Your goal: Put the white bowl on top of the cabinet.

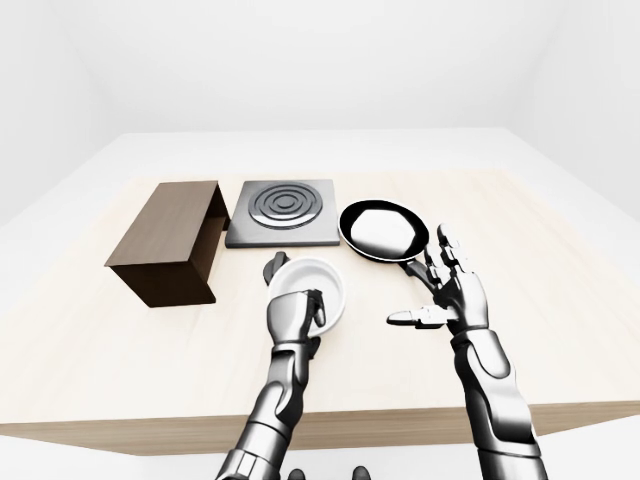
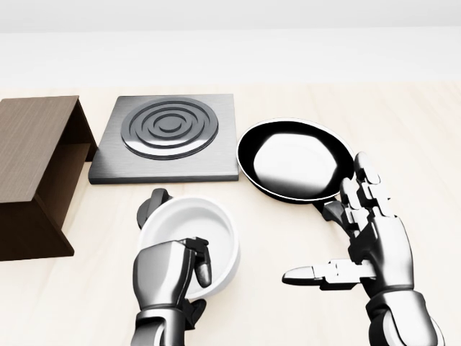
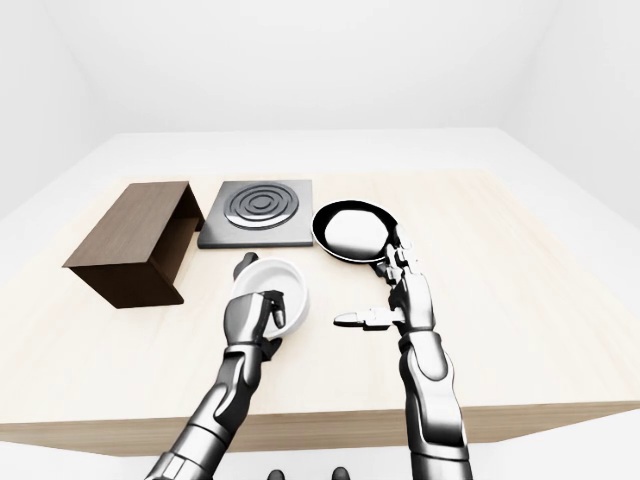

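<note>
At the head view's left edge sits the dark brown wooden box-shaped cabinet [image 2: 32, 169], open on its right side. My left hand [image 2: 171, 277] is clamped on the near rim of the round white ceramic bowl [image 2: 189, 234], tilted just beside a small black knob [image 2: 153, 205]. Above lies the square grey burner plate [image 2: 167, 137]. The glossy black frying pan [image 2: 295, 160] follows. My right hand [image 2: 364, 249] hovers with fingers spread apart, holding nothing.

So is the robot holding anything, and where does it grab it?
Yes. The left robot hand holds the white bowl by its near rim. The right robot hand is open, holding nothing.
</note>
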